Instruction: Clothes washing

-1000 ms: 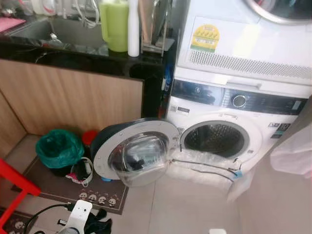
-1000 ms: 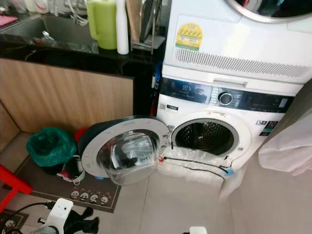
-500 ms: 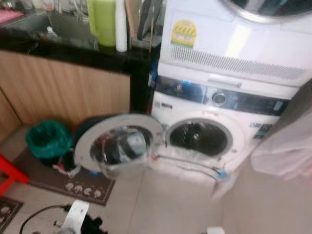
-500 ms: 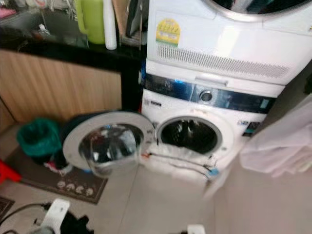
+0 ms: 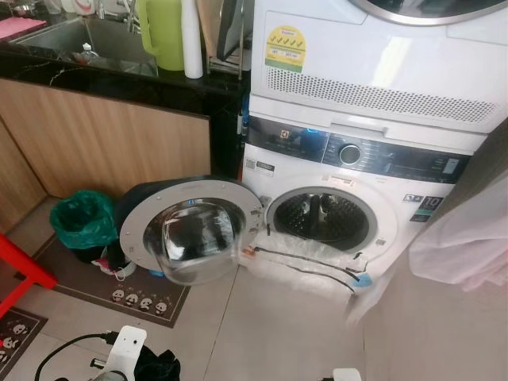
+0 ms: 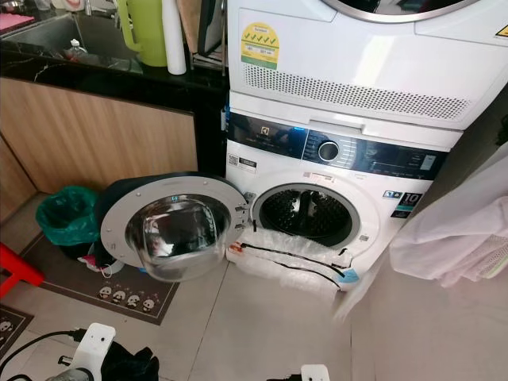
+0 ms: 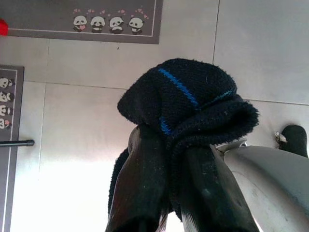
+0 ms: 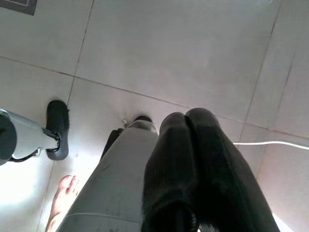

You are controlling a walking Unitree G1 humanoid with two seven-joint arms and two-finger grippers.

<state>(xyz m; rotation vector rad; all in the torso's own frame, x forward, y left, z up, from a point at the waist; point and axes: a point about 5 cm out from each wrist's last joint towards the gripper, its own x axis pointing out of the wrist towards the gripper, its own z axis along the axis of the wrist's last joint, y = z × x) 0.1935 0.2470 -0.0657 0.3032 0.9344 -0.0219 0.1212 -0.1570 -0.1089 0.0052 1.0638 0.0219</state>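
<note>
One garment: a dark sock [image 7: 186, 104] with a blue stripe is being carried, bunched up.
Left gripper [image 7: 176, 159]: its two black fingers are clamped on the sock, low over the floor tiles [image 7: 96, 63].
Right gripper [image 8: 190, 130]: its fingers are pressed together, holding nothing, hanging idle.
Washing machine [image 5: 349, 190]: it is standing well ahead of the left gripper, with the door [image 5: 190, 230] swung wide open.
Drum [image 5: 321, 218]: it looks dark inside.
Doing it well: I judge the sock should be kept pinched firmly, raised to the drum's opening, steered past the plastic sheet [image 5: 305, 266] below it, and let go deep inside.
</note>
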